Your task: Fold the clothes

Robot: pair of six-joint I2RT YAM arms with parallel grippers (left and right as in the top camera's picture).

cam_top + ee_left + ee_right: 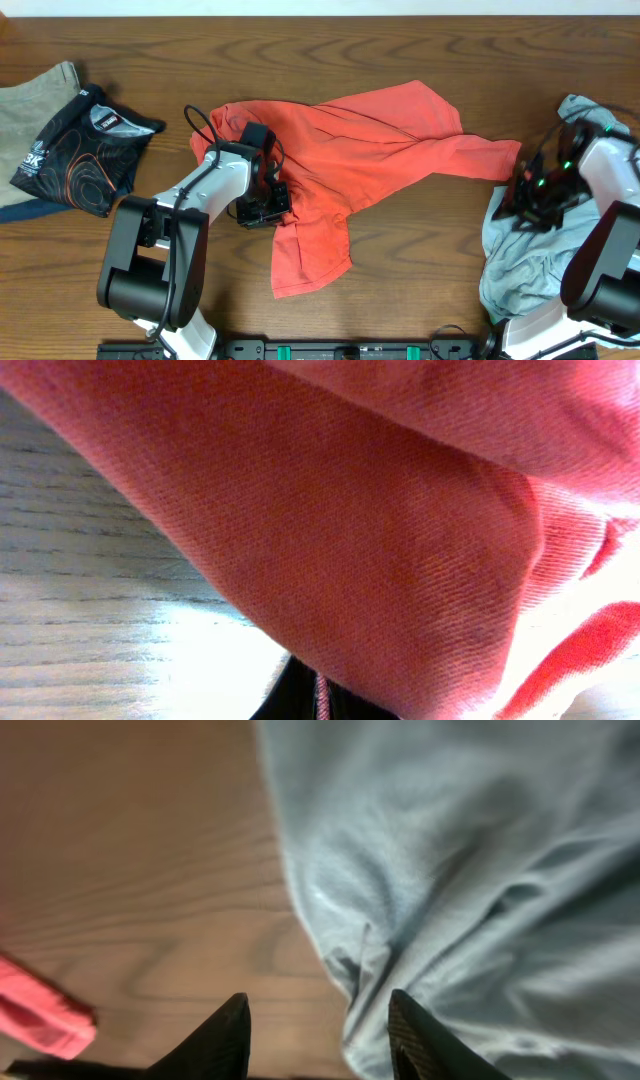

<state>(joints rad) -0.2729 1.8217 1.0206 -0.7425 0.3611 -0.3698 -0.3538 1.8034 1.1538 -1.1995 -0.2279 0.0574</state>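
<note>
A red shirt [360, 140] lies crumpled across the middle of the table, one part hanging toward the front [310, 250]. My left gripper [265, 205] is at its left side, shut on a fold of the red cloth, which fills the left wrist view [400, 530]. A light grey-blue garment [520, 255] is heaped at the right edge. My right gripper [527, 205] is open over that heap's left edge [450, 870], its fingertips [320, 1020] empty above cloth and wood.
A black printed garment [85, 150] lies on a tan one [35, 100] at the far left, over something dark blue [20, 212]. Bare wood table [420, 260] lies between the shirt and the grey heap.
</note>
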